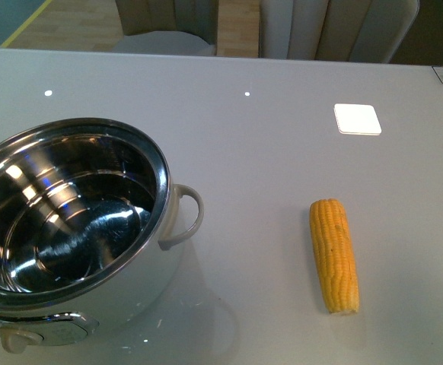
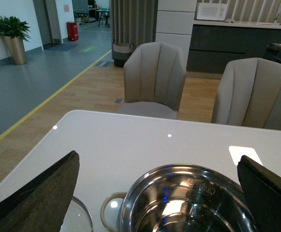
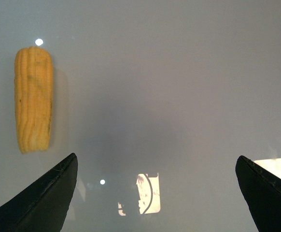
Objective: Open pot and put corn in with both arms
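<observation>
When seen from the front, shows a glossy pale-grey table [image 1: 267,152] carrying the pot [image 1: 69,220] at the near left, uncovered, with its steel interior mirroring the ceiling lights. Puts the corn [image 1: 334,255] well to the right of that, flat on the tabletop, lengthwise away from the robot, touching nothing else. Shows a bright white square [image 1: 357,119] on the surface beyond the cob, plus two small light spots farther left.

From the left wrist, looks over the pot's rim with the left gripper [image 2: 158,157] spread wide, black fingers [image 2: 44,193] at either edge of the picture and gripping nothing. Catches a rounded glass edge [image 2: 88,217] just beside the pot's loop handle [image 2: 102,212]; cannot tell whether lid or not. Beyond the table edge, takes in two beige chairs [image 2: 155,77], wood flooring, a grey floor with a yellow line, a potted plant [image 2: 12,31], a red bin [image 2: 72,30] and a dark counter [image 2: 227,43] bearing a white microwave [image 2: 211,10].

From the right wrist, looks down on the tabletop with the right gripper [image 3: 156,158] likewise wide apart and empty, the corn off to one side, clear of both fingers.
</observation>
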Motion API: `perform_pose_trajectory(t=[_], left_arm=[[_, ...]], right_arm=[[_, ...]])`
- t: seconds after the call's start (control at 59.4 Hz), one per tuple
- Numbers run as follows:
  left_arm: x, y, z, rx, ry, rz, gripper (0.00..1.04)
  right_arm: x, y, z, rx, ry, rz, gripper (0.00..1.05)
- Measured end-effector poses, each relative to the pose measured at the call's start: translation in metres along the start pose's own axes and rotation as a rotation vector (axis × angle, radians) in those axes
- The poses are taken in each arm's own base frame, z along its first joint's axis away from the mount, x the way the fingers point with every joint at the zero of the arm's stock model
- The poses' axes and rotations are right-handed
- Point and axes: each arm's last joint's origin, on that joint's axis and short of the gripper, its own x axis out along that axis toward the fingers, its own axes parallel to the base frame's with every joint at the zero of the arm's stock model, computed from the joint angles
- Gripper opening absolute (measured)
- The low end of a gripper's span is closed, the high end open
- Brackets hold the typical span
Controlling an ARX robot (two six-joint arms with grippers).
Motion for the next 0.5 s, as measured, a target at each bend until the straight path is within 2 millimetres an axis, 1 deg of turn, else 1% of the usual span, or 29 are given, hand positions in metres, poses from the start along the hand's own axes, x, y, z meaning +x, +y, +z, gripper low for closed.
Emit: perform_pose_trajectory(t=[0.05, 0.151, 0.303, 0.37, 0.421, 0.505], left_arm=[[0.0, 0.0, 0.0, 0.0, 0.0, 0.0, 0.98], [0.0, 0.0, 0.0, 0.0, 0.0, 0.0, 0.98], [0.0, 0.0, 0.0, 0.0, 0.0, 0.0, 0.98], [0.0, 0.0, 0.0, 0.0, 0.0, 0.0, 0.98], [0.0, 0.0, 0.0, 0.0, 0.0, 0.0, 0.98], [0.0, 0.0, 0.0, 0.0, 0.0, 0.0, 0.98]], right_arm=[[0.012, 0.008, 0.01, -0.012, -0.006, 0.005, 0.96], [0.032, 0.022, 0.022, -0.036, -0.015, 0.014, 0.96], [0.062, 0.048, 0.032, -0.048, -0.01, 0.071, 0.96], [0.084, 0.065, 0.031, -0.025, 0.03, 0.12, 0.96], [0.101, 0.077, 0.026, -0.019, 0.076, 0.139, 0.96], [0.118, 0.089, 0.016, -0.053, 0.134, 0.153, 0.96]])
